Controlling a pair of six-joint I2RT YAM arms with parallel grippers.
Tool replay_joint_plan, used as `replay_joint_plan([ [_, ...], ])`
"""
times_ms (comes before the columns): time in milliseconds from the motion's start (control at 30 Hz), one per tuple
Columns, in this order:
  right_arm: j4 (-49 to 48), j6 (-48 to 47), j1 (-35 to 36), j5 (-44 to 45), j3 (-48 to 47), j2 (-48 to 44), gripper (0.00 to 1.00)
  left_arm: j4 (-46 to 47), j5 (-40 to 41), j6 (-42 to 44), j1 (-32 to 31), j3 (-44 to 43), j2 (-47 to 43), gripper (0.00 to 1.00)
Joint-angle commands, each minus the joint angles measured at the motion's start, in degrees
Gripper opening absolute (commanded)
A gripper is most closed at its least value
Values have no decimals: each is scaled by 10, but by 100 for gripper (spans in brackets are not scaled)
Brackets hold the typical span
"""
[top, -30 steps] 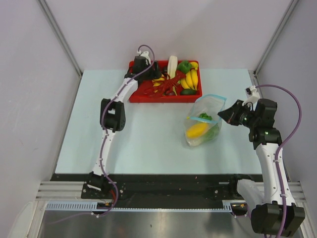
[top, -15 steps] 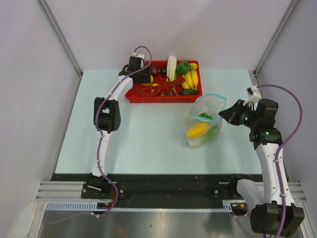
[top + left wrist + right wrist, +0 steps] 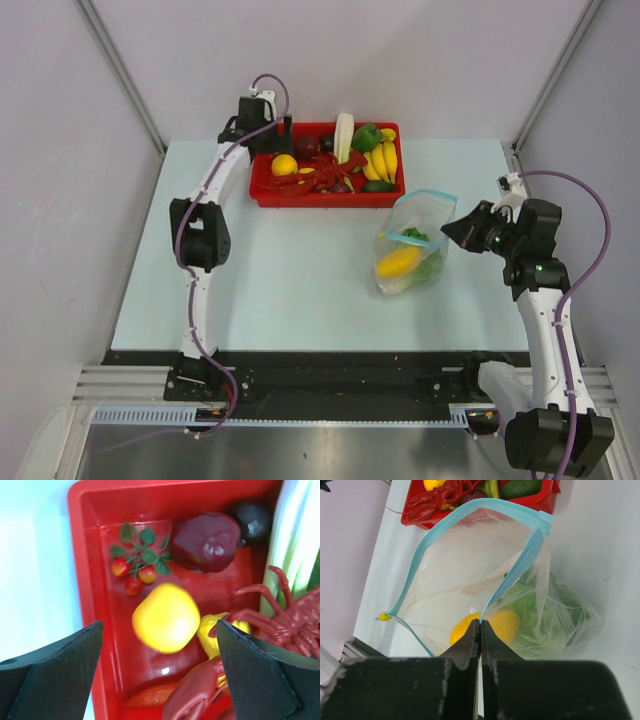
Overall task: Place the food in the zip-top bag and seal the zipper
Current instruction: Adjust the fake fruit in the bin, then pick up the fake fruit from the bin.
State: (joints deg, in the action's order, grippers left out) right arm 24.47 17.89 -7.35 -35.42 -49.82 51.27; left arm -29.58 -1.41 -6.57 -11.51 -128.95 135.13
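The zip-top bag (image 3: 413,245) lies right of centre with its mouth open; inside are a yellow fruit (image 3: 492,624) and a green leafy cabbage (image 3: 547,607). My right gripper (image 3: 452,229) is shut on the blue zipper (image 3: 512,575) at the near rim of the mouth, as its wrist view (image 3: 481,623) shows. My left gripper (image 3: 268,130) hangs open and empty over the far left end of the red tray (image 3: 262,195). In its wrist view (image 3: 159,645) a yellow fruit (image 3: 165,617) lies below the jaws. A dark purple piece (image 3: 206,542) lies beyond it.
The tray also holds a red lobster (image 3: 280,615), a cherry tomato sprig (image 3: 135,565), a white leek (image 3: 344,135), bananas (image 3: 383,160) and a green pepper (image 3: 369,134). Grey walls close in the table on three sides.
My left gripper has moved left and back, from over the tray's middle to its far left corner. A yellow fruit now shows in the tray's left end. The right arm and bag have not moved.
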Motion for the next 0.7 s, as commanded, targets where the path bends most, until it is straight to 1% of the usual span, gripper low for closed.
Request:
replay_joint_plan([
  [0, -35, -4, 0, -10, -3, 5, 0, 15, 10, 26, -14, -24, 31, 99],
  [67, -38, -4, 0, -8, -3, 5, 0, 15, 13, 36, -15, -26, 48, 99],
  [133, -39, -1, 1, -7, -3, 3, 0, 13, 37, 58, -15, -24, 58, 98],
  [200, -36, -2, 1, -5, -3, 0, 0, 2, 39, 64, -14, -34, 72, 98],
  [233, -34, -3, 1, -4, -3, -1, 0, -17, 37, 81, -13, -43, 74, 98],
  [267, -33, -3, 1, -4, -3, -3, 0, -20, 36, 85, -13, -35, 74, 98],
  [333, -31, -4, 2, -2, -3, -4, 0, -29, 33, 99, -13, -23, 61, 97],
  [400, -32, -4, 2, 1, -3, -5, 0, -41, 25, 104, -11, -6, 44, 99],
  [567, -28, -3, 3, 2, -3, -8, 0, -75, -7, 115, -5, 32, 12, 100],
  [667, -26, -6, 3, -1, -3, -9, 0, -97, -9, 112, -4, 25, 11, 100],
])
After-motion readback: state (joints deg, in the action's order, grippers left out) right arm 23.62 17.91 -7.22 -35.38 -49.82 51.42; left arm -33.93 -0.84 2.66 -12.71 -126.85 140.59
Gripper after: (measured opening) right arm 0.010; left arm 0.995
